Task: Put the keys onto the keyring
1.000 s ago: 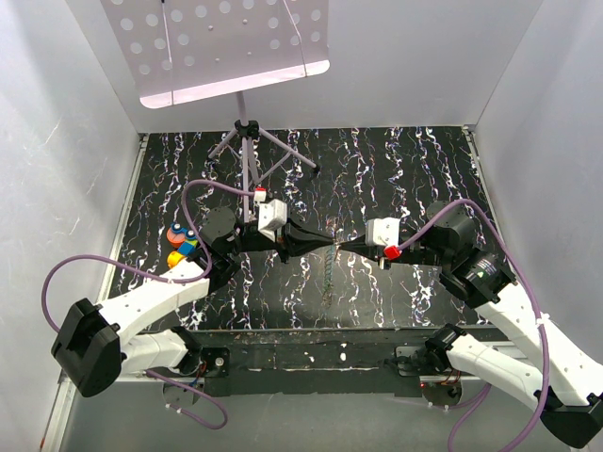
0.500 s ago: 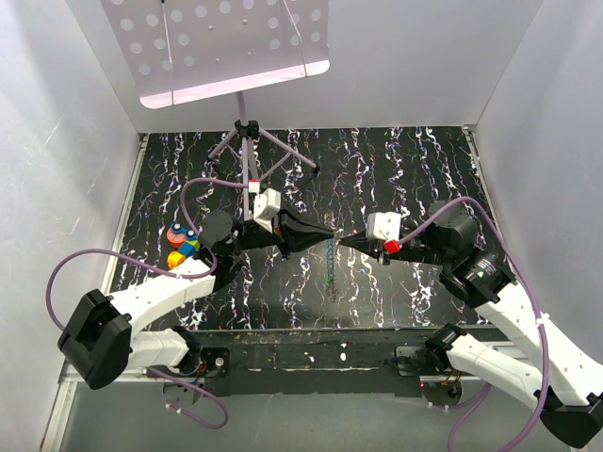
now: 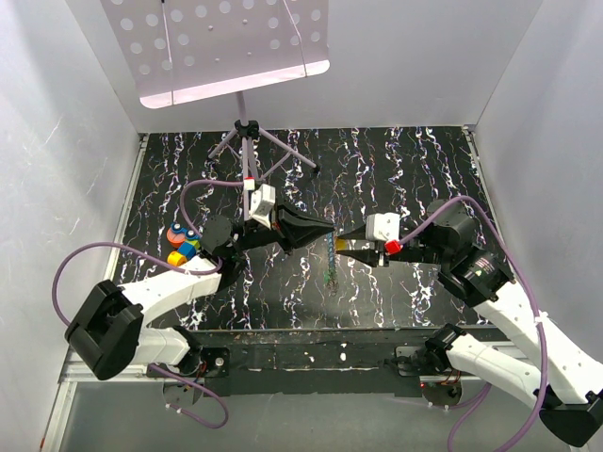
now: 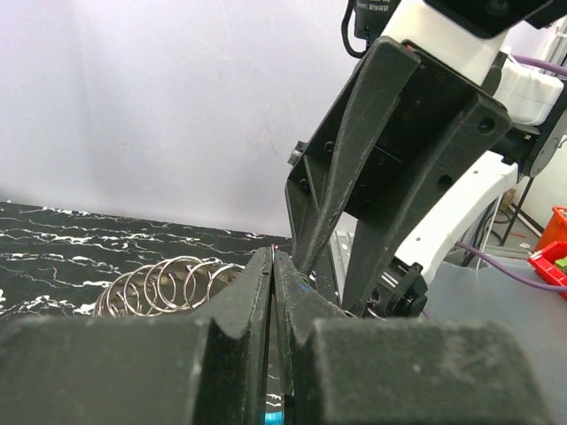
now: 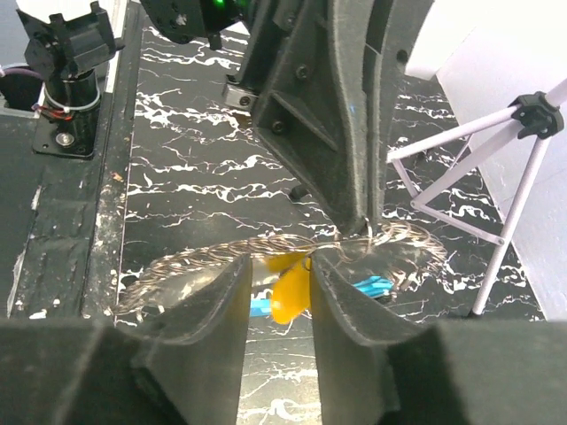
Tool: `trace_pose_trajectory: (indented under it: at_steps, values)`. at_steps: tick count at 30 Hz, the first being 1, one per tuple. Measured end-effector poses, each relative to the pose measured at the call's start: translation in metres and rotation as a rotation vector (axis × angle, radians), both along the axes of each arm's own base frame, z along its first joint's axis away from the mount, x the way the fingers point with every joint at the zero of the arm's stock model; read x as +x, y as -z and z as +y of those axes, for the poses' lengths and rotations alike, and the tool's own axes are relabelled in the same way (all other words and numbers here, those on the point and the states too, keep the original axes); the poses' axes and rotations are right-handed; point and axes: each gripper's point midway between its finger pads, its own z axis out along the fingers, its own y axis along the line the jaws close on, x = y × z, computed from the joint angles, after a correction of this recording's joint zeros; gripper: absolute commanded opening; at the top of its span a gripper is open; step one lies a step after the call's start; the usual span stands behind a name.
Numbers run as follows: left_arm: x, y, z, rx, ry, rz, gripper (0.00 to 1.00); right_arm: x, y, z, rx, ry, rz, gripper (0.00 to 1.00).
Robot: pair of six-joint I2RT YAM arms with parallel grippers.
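The keyring is a chain of thin wire rings (image 5: 221,252), also seen as rings (image 4: 168,283) to the left in the left wrist view. It dangles over the table from my left gripper (image 3: 329,229), whose jaws (image 4: 273,257) are shut on its top ring. My right gripper (image 3: 341,248) faces it at the same height, open (image 5: 282,266). The yellow key (image 5: 291,297) hangs from the rings between the right fingers (image 5: 354,305), close against one of them. Lower on the same chain, a blue key (image 5: 372,285) shows partly behind that finger.
A tripod stand (image 3: 247,141) with a perforated white plate (image 3: 226,42) rises at the back centre. Several small coloured pieces (image 3: 180,245) lie at the table's left edge. White walls enclose the black marbled table (image 3: 405,169) on three sides.
My right gripper has opened, and the yellow key now hangs free between its fingers. The left gripper has stayed shut on the ring and risen slightly.
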Motion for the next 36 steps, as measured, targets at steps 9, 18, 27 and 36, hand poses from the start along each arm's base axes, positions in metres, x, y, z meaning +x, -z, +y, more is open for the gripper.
trace_pose_trajectory:
  at_steps: [9, 18, 27, 36]
  values:
    - [0.004, -0.001, 0.0, -0.018, -0.013, -0.042, 0.0, -0.011, -0.009, -0.012, 0.01, 0.007, 0.042, 0.56]
    - [-0.013, 0.004, -0.002, 0.003, 0.072, -0.135, 0.0, 0.013, -0.045, -0.038, 0.093, 0.09, 0.233, 0.52]
    - [-0.015, -0.001, -0.002, -0.027, 0.087, -0.132, 0.0, 0.008, -0.047, -0.031, -0.071, -0.07, 0.398, 0.55]
    - [-0.008, -0.004, -0.003, -0.052, 0.061, -0.09, 0.0, 0.033, -0.07, -0.051, -0.143, -0.019, 0.364, 0.53]
